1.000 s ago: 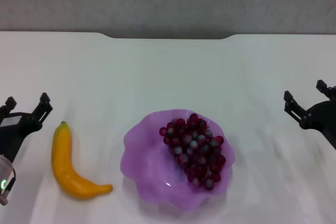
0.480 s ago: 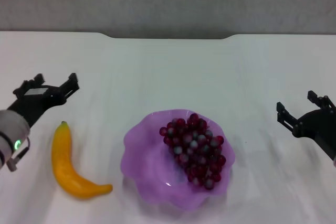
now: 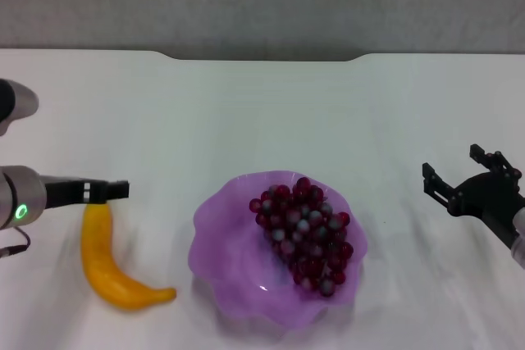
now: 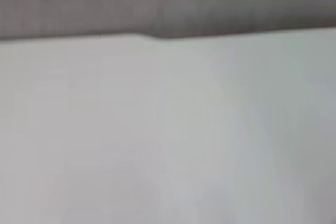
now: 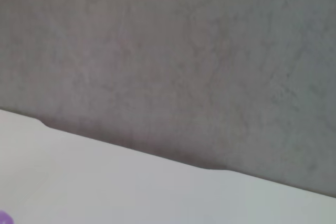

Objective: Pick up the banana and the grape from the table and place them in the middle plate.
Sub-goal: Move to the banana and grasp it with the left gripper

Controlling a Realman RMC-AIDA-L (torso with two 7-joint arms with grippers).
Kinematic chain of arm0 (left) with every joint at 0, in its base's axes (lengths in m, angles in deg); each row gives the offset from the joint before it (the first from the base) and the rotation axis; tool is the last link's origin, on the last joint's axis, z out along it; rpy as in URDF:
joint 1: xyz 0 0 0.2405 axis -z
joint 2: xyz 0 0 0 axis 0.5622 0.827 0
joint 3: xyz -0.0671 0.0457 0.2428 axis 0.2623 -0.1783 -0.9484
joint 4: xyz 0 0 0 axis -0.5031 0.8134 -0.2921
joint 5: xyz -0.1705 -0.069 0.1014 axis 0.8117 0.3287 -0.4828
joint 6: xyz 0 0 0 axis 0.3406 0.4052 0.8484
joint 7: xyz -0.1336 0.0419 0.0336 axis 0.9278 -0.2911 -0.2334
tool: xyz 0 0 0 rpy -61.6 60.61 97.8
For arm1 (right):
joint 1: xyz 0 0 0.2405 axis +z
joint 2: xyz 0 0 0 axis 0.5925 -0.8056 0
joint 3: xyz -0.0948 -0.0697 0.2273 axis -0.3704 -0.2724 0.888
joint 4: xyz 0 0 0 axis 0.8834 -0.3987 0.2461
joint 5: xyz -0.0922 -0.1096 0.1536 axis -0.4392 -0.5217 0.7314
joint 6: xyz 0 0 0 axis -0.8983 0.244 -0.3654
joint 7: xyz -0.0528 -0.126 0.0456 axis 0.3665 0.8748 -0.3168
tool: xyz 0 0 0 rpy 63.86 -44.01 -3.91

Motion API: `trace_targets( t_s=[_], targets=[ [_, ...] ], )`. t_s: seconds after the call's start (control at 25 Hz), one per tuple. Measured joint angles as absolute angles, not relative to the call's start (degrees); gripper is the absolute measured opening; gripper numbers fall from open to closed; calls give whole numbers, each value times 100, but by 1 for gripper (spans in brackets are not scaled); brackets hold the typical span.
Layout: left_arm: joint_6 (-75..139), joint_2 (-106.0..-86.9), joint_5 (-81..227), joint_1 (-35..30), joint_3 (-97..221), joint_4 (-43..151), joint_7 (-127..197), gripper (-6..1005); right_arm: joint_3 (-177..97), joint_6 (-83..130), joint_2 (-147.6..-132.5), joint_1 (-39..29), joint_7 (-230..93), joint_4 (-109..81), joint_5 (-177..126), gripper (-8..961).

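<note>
Grey wall (image 3: 262, 2) — plain, behind the far edge

Left tool (image 3: 98, 191): black, flat profile, on a light grey cylindrical wrist with a green LED ring and a thin cable. Right tool (image 3: 469, 175): black, pronged fingers, grey wrist segment behind it.

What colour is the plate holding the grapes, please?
Translucent purple; the middle plate shows best in the head view.

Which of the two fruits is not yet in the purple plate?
The banana: it lies on the table, left of the middle plate holding the grape.
</note>
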State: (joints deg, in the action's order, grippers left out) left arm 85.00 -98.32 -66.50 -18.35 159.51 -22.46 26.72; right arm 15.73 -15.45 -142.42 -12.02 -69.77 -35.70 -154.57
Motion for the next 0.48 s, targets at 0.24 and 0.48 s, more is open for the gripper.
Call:
trace_targets(
  t_s=[0.24,0.48],
  targets=[
    [9525,-9832,-7155,-1603,16080,-2396,3246,890,1506,-1533,-14242,-1198,-6976,-3571,-15437,858],
    [10090,-9846,-7809,-1399,15981,-2363,4017,890,1506,-1531,-14242,-1191,-6976,-3585,-15443,858]
  ],
)
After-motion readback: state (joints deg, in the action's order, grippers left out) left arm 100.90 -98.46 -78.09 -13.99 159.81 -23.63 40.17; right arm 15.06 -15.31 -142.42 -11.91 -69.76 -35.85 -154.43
